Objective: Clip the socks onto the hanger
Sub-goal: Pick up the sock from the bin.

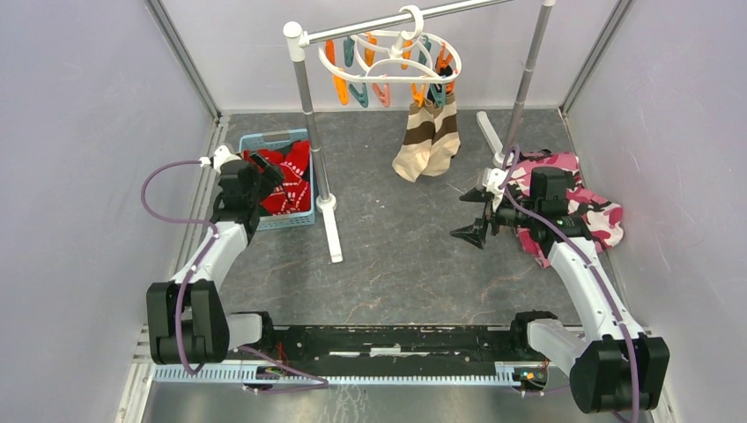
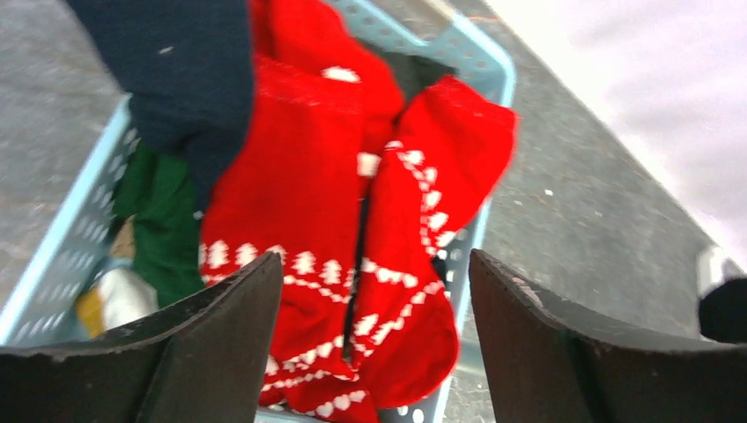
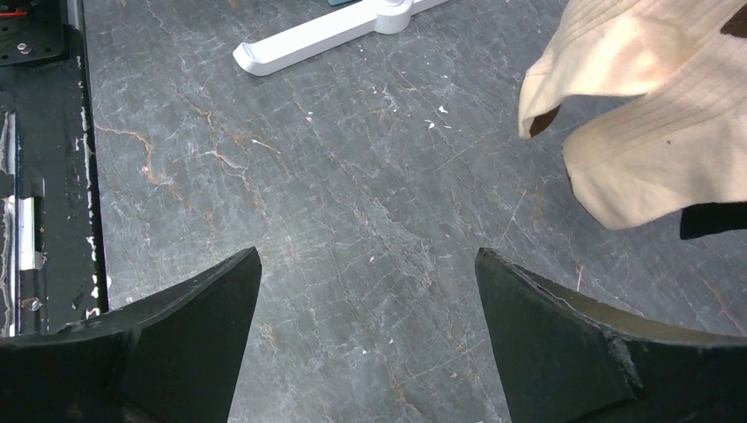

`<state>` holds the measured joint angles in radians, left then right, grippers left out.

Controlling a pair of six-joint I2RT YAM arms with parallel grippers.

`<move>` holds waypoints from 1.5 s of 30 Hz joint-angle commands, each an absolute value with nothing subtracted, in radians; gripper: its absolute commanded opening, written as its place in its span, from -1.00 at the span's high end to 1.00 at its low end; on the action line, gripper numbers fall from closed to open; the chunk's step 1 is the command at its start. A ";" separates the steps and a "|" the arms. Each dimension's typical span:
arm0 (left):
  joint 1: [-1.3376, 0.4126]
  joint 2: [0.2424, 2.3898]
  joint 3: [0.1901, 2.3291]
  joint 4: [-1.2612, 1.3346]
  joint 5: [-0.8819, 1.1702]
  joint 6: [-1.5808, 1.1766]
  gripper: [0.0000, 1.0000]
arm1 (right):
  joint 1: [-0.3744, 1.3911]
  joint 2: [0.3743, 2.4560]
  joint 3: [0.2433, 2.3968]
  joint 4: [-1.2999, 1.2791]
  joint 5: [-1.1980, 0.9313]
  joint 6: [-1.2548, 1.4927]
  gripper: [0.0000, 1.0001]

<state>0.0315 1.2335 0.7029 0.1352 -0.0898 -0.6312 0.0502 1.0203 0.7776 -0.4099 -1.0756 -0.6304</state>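
- Top view: your hanger (image 1: pixel 392 57), top centre, already carries beige socks (image 1: pixel 429 137). The left gripper (image 1: pixel 264 176) hovers at the basket (image 1: pixel 264 141), centre left.
- Left wrist: jaws wide and empty, red socks (image 2: pixel 299 203) mid-frame. Next, descend and pinch one.
- Right wrist: right gripper (image 3: pixel 366 256) wide and empty over the table (image 3: pixel 352 132).
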 commanded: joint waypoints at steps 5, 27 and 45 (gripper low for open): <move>0.011 1.409 0.920 -0.155 -0.313 -0.734 -0.74 | 0.047 1.023 0.817 -0.412 -1.091 -0.643 -0.96; -0.086 1.470 0.985 -0.259 -0.514 -0.751 -0.27 | 0.047 1.028 0.818 -0.416 -1.081 -0.648 -0.96; -0.084 1.492 0.966 -0.179 -0.515 -0.690 -0.01 | 0.046 1.027 0.818 -0.419 -1.080 -0.654 -0.96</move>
<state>-0.0864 1.4471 0.9539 -0.2131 -0.4931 -0.7200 0.0502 1.0260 0.7776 -0.4213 -1.0748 -0.6350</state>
